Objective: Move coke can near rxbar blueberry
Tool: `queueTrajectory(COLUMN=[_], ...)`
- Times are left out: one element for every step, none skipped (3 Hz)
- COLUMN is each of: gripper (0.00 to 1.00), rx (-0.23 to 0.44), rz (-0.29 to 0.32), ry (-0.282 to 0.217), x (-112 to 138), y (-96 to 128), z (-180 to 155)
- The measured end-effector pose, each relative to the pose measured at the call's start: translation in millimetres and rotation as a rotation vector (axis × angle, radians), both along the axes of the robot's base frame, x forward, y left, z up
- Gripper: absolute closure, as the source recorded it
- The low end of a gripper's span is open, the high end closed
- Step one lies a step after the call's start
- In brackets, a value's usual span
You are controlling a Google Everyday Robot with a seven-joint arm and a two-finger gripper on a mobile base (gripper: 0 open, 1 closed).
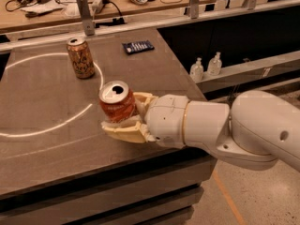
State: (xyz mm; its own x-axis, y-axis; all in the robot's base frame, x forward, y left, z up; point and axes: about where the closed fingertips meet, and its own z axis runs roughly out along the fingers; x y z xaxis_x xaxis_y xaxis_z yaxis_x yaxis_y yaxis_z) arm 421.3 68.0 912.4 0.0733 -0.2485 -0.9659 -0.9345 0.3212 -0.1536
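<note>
The gripper (120, 119), over the table's (159, 74) near side, pinches the coke can (116, 108) between its 2 fingers, with the rxbar blueberry (138, 46) well beyond it; a slanted hold might let the can slip.

The dark table (42, 149) in front of me has a white curved line (56, 123) across its top. The tan patterned can (80, 57) stands upright at 11 o'clock, and the rxbar blueberry (138, 47) lies flat at 1 o'clock by the far edge. My gripper (120, 115) reaches in from 4 o'clock, clamped around the coke can (116, 102) near the middle.
</note>
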Motion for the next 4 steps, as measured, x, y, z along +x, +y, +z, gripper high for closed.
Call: queueTrajectory(gripper=[1.00, 1.00, 1.00, 1.00], rx=[-0.064, -0.094, -0.077, -0.073], rz=[-0.188, -0.400, -0.581, -0.624], ry=[-0.016, -0.025, -0.017, -0.016], x=[-3, -4, -2, -3], y=[-43, -86, -126, -136], z=[9, 10, 7, 9])
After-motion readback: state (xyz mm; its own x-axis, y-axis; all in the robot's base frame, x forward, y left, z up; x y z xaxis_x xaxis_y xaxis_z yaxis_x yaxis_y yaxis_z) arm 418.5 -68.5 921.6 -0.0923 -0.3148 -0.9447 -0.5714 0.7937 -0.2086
